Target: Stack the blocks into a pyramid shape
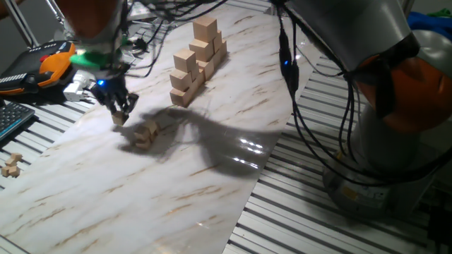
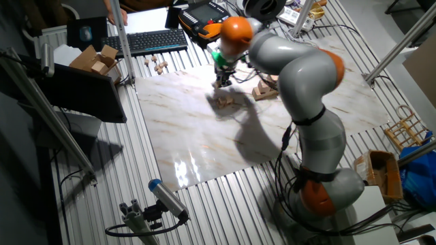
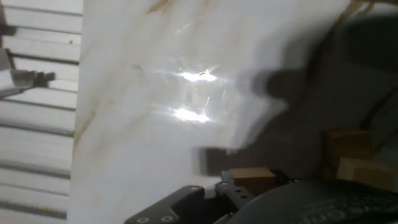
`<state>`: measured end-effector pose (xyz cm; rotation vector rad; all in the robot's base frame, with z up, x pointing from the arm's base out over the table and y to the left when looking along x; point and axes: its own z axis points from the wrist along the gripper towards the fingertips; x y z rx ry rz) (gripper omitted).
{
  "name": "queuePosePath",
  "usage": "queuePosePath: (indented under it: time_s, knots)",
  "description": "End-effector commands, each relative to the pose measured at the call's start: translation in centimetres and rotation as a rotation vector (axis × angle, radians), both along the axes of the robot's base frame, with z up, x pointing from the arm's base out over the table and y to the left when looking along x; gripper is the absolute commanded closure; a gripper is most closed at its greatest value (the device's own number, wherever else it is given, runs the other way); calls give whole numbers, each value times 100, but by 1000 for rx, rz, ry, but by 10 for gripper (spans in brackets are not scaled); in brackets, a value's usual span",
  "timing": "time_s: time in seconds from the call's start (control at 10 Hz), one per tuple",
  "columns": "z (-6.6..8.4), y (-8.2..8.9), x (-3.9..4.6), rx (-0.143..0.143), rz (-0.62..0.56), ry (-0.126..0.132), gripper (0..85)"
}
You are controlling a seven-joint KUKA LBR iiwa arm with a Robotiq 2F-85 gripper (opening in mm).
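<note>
My gripper [image 1: 120, 111] hangs just above the marble board, left of a small pile of blocks [image 1: 146, 134]. It is shut on one small light-wood block [image 1: 119, 120], held at the fingertips close to the board. In the other fixed view the gripper [image 2: 222, 82] is just behind the same pile [image 2: 226, 102]. In the hand view the held block [image 3: 252, 180] shows at the bottom, and blocks of the pile [image 3: 348, 155] lie in shadow at the right. The pile looks low and loose; I cannot tell its exact layout.
A tall staircase stack of larger pale cubes [image 1: 198, 56] stands at the back of the board, also seen in the other fixed view [image 2: 266, 88]. Several loose small cubes [image 1: 10, 166] lie off the board at left. A keyboard [image 2: 146, 42] and an orange pendant [image 1: 53, 63] lie beyond.
</note>
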<state>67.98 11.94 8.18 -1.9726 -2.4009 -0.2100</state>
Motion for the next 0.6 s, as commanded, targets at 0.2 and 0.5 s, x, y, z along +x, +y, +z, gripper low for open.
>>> queuePosePath:
  time_s: [0.2,0.5]
  knots:
    - [91,47,-75,5,206,17,850]
    - [253,86,-248,22,382,25,850]
